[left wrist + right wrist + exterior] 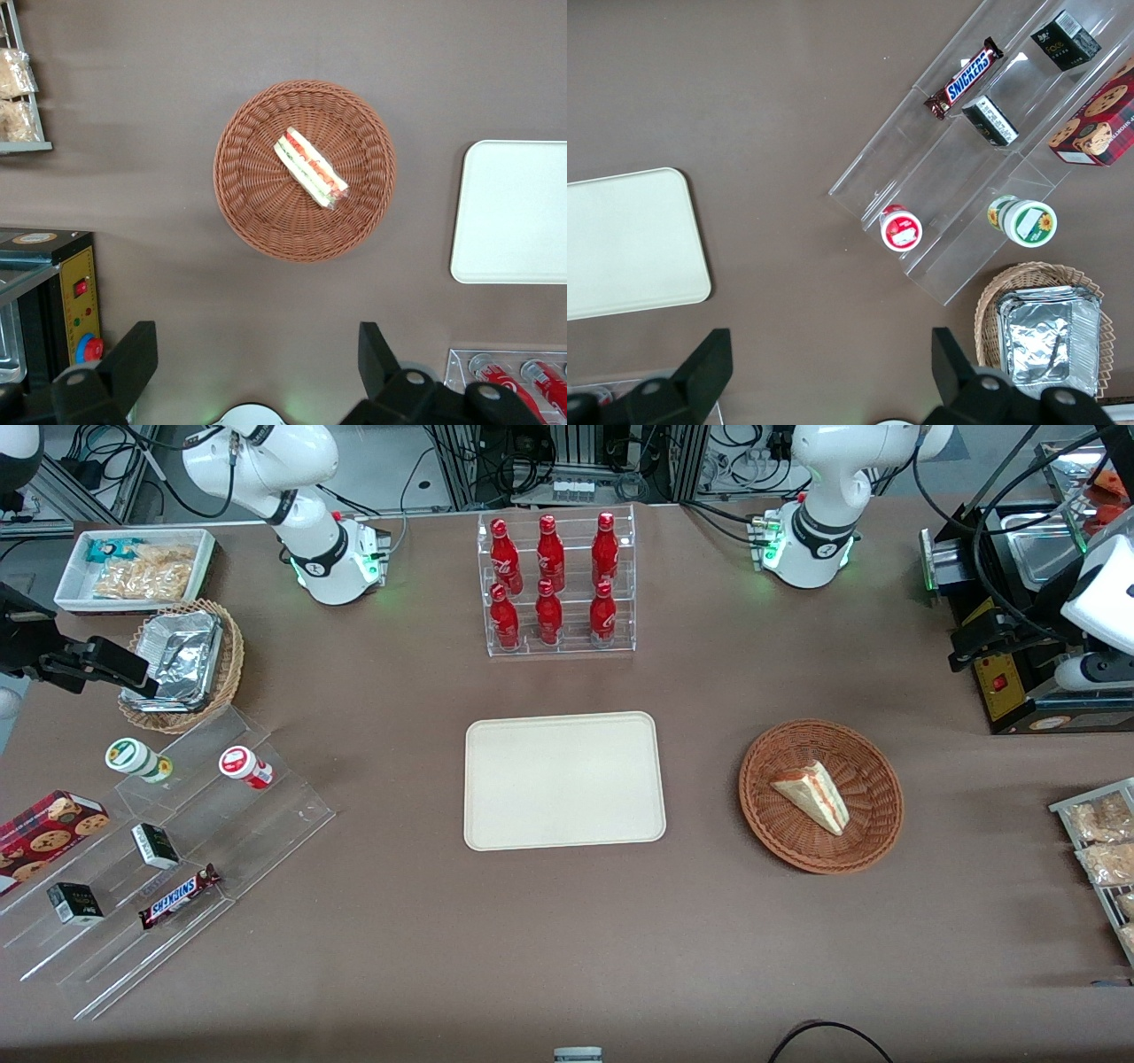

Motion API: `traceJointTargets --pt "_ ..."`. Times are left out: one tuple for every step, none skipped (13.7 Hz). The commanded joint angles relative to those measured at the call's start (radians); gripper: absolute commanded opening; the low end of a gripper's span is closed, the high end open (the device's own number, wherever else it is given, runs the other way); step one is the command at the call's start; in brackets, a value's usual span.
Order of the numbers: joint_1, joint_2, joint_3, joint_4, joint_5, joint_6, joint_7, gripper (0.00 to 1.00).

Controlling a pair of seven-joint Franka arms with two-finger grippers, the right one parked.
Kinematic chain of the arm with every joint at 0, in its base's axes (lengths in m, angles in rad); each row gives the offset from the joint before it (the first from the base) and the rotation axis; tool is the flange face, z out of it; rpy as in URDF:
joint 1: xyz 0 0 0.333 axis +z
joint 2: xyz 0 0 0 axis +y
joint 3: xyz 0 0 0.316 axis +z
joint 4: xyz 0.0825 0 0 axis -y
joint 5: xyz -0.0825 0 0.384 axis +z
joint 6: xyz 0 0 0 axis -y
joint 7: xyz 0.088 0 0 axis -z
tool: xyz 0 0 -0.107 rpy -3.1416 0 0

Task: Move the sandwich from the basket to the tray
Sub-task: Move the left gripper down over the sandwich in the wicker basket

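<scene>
The sandwich (813, 795) (310, 168), a pale bread wedge with red and green filling, lies in the round reddish-brown wicker basket (780, 833) (257, 204). The cream rectangular tray (563, 779) (514, 212) (629, 243) sits bare beside the basket, toward the parked arm's end. My left gripper (974, 646) (255, 359) hangs high above the table, farther from the front camera than the basket and toward the working arm's end. Its fingers (133, 363) stand wide open with nothing between them, well apart from the sandwich.
A clear rack of red bottles (556, 584) stands farther from the front camera than the tray. A black machine (1019, 682) and a rack of snack packets (1099, 841) sit at the working arm's end. Stepped acrylic shelves (177, 850) and a foil-filled basket (186, 664) occupy the parked arm's end.
</scene>
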Motion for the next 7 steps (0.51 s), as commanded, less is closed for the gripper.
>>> traceJointTargets --pt "0.002 0.003 -0.006 0.022 0.028 -0.064 0.005 1.00" --pt "0.000 0.004 -0.008 0.019 0.028 -0.069 0.002 1.00" --pt "0.000 0.012 -0.008 0.015 0.030 -0.069 0.000 1.00" --pt "0.000 0.020 -0.008 0.001 0.031 -0.066 -0.004 1.00" --pt "0.000 0.033 -0.009 -0.022 0.039 -0.057 -0.010 1.00" --pt "0.000 0.052 -0.011 -0.042 0.042 -0.043 -0.015 1.00" --pt "-0.001 0.067 -0.011 -0.074 0.045 -0.003 -0.018 1.00"
